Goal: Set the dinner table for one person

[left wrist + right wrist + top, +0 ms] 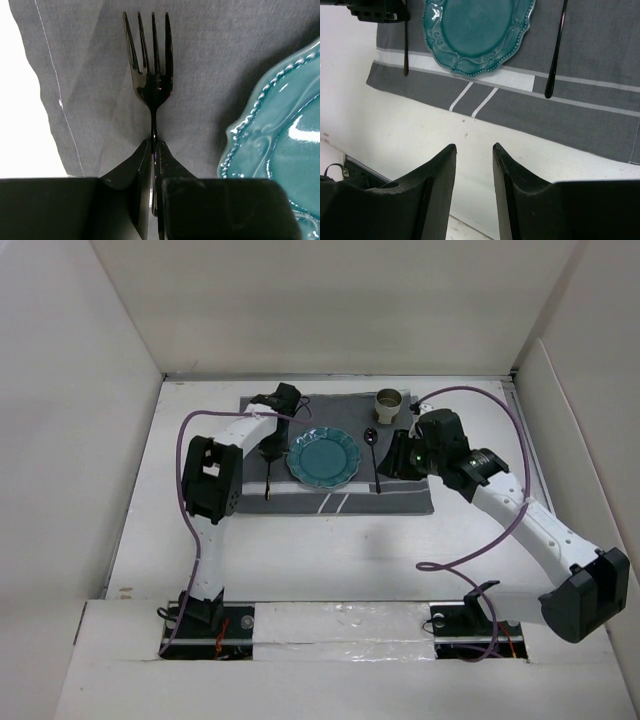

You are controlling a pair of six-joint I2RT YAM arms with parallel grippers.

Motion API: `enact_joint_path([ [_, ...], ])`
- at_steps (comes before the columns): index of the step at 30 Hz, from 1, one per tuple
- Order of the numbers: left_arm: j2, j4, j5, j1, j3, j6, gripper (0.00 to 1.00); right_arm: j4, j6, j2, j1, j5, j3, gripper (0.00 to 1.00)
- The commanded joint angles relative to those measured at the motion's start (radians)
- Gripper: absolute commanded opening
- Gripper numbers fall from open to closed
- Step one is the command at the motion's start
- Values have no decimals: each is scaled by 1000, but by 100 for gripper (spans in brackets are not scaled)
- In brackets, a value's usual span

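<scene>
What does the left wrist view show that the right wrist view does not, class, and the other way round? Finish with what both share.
Left wrist only: the tines of the fork.
Right wrist only: the handle of the spoon, and the right gripper, open and holding nothing.
Both: the plate, the placemat, some white table and the left gripper on the fork's handle.

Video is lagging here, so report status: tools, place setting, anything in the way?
Left tool shut on fork, left of plate. Right tool open, empty. Spoon, cup on placemat. Nothing in the way seen.
</scene>
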Motion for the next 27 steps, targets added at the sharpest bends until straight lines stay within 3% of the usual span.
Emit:
enact_joint_path([
  [1,-1,2,-22,2,59,10,0,9,7,8,21,22,0,41],
  [18,63,-15,-26,2,123,-8,1,2,-4,50,30,42,22,41],
  [21,43,-26,-51,2,111,-14,25,0,-7,50,30,46,25,41],
  [22,43,-26,-51,2,111,-14,25,0,-7,50,30,46,25,41],
  [23,33,-26,-55,2,110,-17,37,0,-8,48,30,46,26,41],
  [27,-46,-26,-89,2,133,-31,52,-9,-11,42,30,43,34,41],
])
